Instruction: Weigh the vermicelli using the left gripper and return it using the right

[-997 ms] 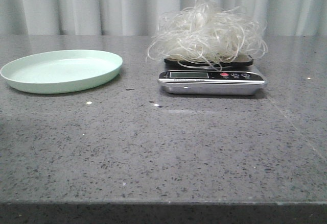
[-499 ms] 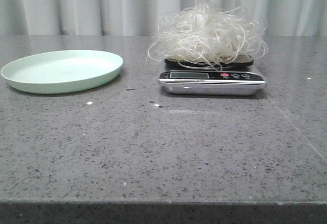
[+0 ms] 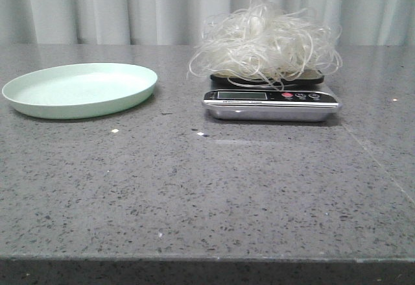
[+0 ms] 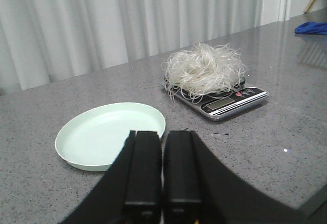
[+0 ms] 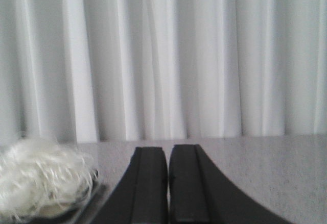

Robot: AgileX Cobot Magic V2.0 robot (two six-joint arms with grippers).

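- Vermicelli [image 3: 264,41] sits in a fluffy whitish tangle on top of the kitchen scale [image 3: 271,102], with loose loops spilling over the edges of the weighing platform on all sides.
- From the left wrist camera the vermicelli [image 4: 205,71] covers nearly the whole platform, leaving only the scale's front strip with its display and buttons showing.
- From the right wrist camera the vermicelli [image 5: 43,180] shows as a blurred pale heap beside that arm's fingers.
- The kitchen scale has a silver body, a black front panel, a grey display and a red button next to darker ones; the reading on the display is too small to make out.
- A mint-green plate [image 3: 81,90] lies flat on the surface [image 3: 207,194], well apart from the scale on the robot's left side, with nothing in it.
- The left gripper [image 4: 163,168] is held back short of the plate [image 4: 111,141], its jaws together with only a thin line between them, holding nothing.
- The right gripper [image 5: 168,183] is off to the side of the scale, its jaws likewise pressed together and holding nothing.
- Neither gripper appears in the front view.
- The surface is grey speckled stone, and a pale pleated curtain [image 3: 130,6] hangs behind it.
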